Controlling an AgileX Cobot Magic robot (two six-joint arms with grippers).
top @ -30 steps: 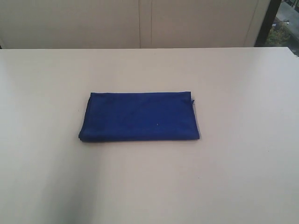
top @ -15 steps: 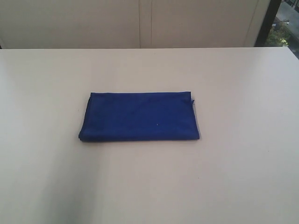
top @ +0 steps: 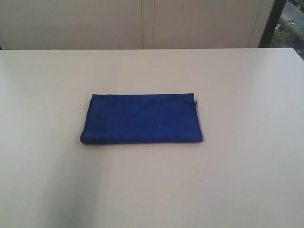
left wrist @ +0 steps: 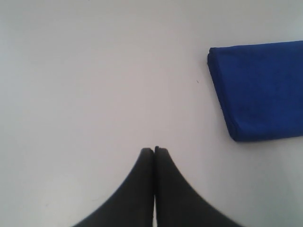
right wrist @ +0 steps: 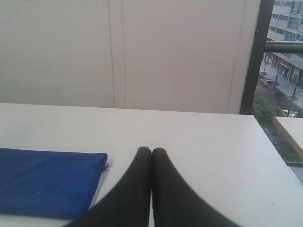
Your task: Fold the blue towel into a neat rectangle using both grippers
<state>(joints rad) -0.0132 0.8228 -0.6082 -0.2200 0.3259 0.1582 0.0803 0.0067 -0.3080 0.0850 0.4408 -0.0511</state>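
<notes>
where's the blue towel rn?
The folded royal-blue microfibre towel lies flat, centred on the pale table in the exterior view, apart from the left gripper and right gripper.

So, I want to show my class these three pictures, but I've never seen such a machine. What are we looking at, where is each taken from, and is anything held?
It is a robot with two arms, each ending in a pincer. The wide picture comes from a camera off the arms: it shows a pale table with a blue towel folded into a rectangle. The other two come from cameras on the wrists: one looks past the left pincer, the other past the right pincer. Both pincers are shut, hold nothing and are clear of the towel.
</notes>
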